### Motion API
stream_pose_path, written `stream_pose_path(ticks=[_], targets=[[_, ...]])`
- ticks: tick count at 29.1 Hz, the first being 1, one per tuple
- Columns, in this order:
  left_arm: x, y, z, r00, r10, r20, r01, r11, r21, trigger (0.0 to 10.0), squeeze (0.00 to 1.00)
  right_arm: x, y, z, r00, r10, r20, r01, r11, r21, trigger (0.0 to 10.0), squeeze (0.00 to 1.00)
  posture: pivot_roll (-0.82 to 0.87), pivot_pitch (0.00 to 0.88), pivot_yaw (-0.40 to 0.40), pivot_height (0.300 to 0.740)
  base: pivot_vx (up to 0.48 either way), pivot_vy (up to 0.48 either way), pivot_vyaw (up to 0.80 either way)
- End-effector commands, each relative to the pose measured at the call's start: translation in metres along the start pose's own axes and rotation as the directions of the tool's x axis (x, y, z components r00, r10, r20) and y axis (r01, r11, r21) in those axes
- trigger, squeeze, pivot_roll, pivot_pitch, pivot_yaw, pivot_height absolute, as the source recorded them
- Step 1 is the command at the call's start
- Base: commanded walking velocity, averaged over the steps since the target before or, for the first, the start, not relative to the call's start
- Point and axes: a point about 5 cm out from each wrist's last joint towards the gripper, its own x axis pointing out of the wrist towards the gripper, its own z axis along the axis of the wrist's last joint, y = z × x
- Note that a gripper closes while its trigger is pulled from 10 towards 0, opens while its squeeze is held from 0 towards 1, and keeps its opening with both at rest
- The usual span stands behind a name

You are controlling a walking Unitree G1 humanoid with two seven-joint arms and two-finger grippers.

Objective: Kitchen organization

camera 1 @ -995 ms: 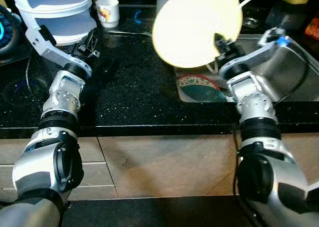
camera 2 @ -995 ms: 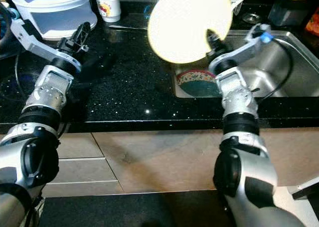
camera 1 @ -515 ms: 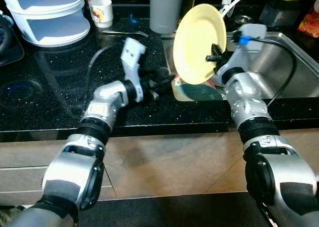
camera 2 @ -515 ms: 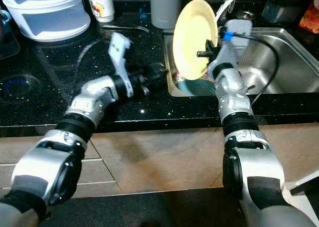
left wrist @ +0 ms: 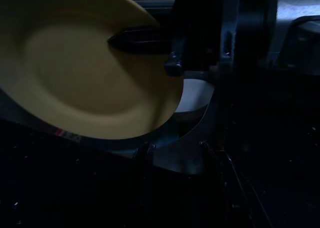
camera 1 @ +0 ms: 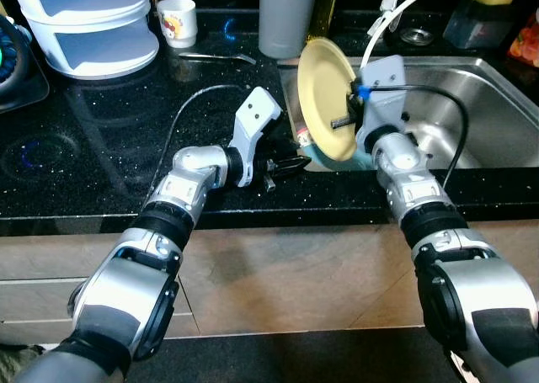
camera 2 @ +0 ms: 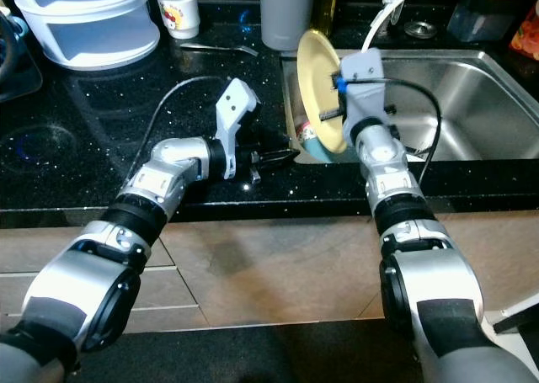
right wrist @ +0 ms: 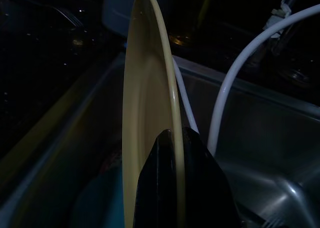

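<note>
1. Near, the left gripper (camera 1: 290, 162) lies low over the black bench (camera 1: 101, 172), jaws narrowly parted and empty, pointing at the sink.
2. The right gripper (camera 1: 344, 123) has its jaws clamped on a yellow plate (camera 1: 324, 95), held on edge over the sink's (camera 1: 488, 105) left end; plain, glossy, clean-looking.
3. Below it, dishes (camera 1: 305, 139) wait unsorted.
4. Far: a mug (camera 1: 177, 21).

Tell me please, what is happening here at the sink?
The robot stands at a black counter beside a steel sink. Its right gripper is shut on the rim of a yellow plate, holding it on edge over the sink's left end, above a teal patterned dish lying inside. The left gripper reaches across the counter edge toward the plate, fingers slightly apart, holding nothing.
</note>
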Motion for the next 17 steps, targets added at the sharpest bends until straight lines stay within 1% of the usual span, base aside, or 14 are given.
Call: stream_pose_path(ticks=[1,2,3,4,5,7,8,11,12,13,15,16,17], targets=[[-0.002,-0.003,-0.014,0.997,-0.009,-0.073,0.008,1.000,-0.021,10.0,0.00,0.000,-0.003,-0.001,1.000,-0.009,-0.014,0.009,1.000,-0.028,2.7,0.00,0.00,0.189,0.020,0.740,0.000,0.000,0.00],[-0.002,-0.002,-0.013,0.997,-0.005,-0.073,0.003,1.000,-0.023,10.0,0.00,0.000,-0.004,-0.003,1.000,-0.015,-0.023,0.014,0.999,-0.032,3.3,0.00,0.01,0.193,0.020,0.740,0.000,0.000,0.00],[-0.002,-0.002,-0.013,0.997,0.001,-0.072,-0.002,1.000,-0.024,10.0,0.00,0.000,-0.005,-0.004,0.999,-0.019,-0.034,0.018,0.999,-0.034,4.3,0.00,0.01,0.193,0.020,0.740,0.000,0.000,0.00],[-0.002,-0.001,-0.013,0.997,0.004,-0.072,-0.006,1.000,-0.025,10.0,0.00,-0.001,-0.005,-0.005,0.999,-0.021,-0.040,0.020,0.999,-0.035,4.3,0.00,0.01,0.193,0.020,0.740,0.000,0.000,0.00],[-0.002,-0.001,-0.012,0.997,0.011,-0.072,-0.012,1.000,-0.023,10.0,0.00,-0.001,-0.006,-0.006,0.999,-0.020,-0.045,0.019,0.999,-0.029,10.0,0.33,0.01,0.193,0.020,0.740,0.000,0.000,0.00],[-0.002,-0.001,-0.012,0.997,0.011,-0.072,-0.012,1.000,-0.023,10.0,0.00,-0.001,-0.006,-0.006,0.999,-0.020,-0.045,0.019,0.999,-0.029,10.0,0.33,0.01,0.193,0.020,0.740,0.000,0.000,0.00],[-0.003,0.000,-0.012,0.997,0.018,-0.073,-0.020,1.000,-0.021,10.0,0.00,-0.001,-0.006,-0.007,0.998,-0.019,-0.052,0.017,1.000,-0.023,10.0,1.00,0.00,0.194,0.020,0.740,0.000,0.000,0.00],[-0.004,0.002,-0.013,0.997,0.035,-0.075,-0.037,0.999,-0.020,10.0,0.00,-0.001,-0.009,-0.007,0.997,-0.037,-0.061,0.036,0.999,-0.006,10.0,1.00,0.00,0.194,0.020,0.740,0.000,0.000,0.00],[-0.005,0.003,-0.013,0.996,0.044,-0.076,-0.046,0.999,-0.019,10.0,0.00,0.000,-0.010,-0.006,0.997,-0.048,-0.058,0.048,0.999,0.004,10.0,0.00,0.00,0.196,0.019,0.740,0.000,0.000,0.00],[-0.007,0.007,-0.011,0.994,0.082,-0.071,-0.083,0.996,-0.014,10.0,0.00,0.002,-0.014,0.001,0.997,-0.069,-0.035,0.070,0.996,0.056,10.0,0.00,0.00,0.196,0.020,0.740,0.000,0.000,0.00],[-0.008,0.009,-0.011,0.993,0.097,-0.066,-0.098,0.995,-0.016,10.0,0.00,0.002,-0.015,0.003,0.997,-0.074,-0.025,0.076,0.995,0.070,10.0,0.00,0.00,0.196,0.020,0.740,0.000,0.000,0.00],[-0.010,0.012,-0.008,0.990,0.135,-0.041,-0.136,0.991,-0.009,10.0,0.00,0.004,-0.018,0.010,0.996,-0.089,0.007,0.087,0.989,0.122,10.0,0.00,0.00,0.196,0.020,0.740,0.000,0.000,0.00],[-0.013,0.018,-0.002,0.980,0.199,0.011,-0.199,0.980,-0.024,10.0,0.00,0.004,-0.021,0.016,0.993,-0.111,0.043,0.100,0.973,0.208,10.0,0.00,0.01,0.198,0.021,0.740,0.000,0.000,0.00]])
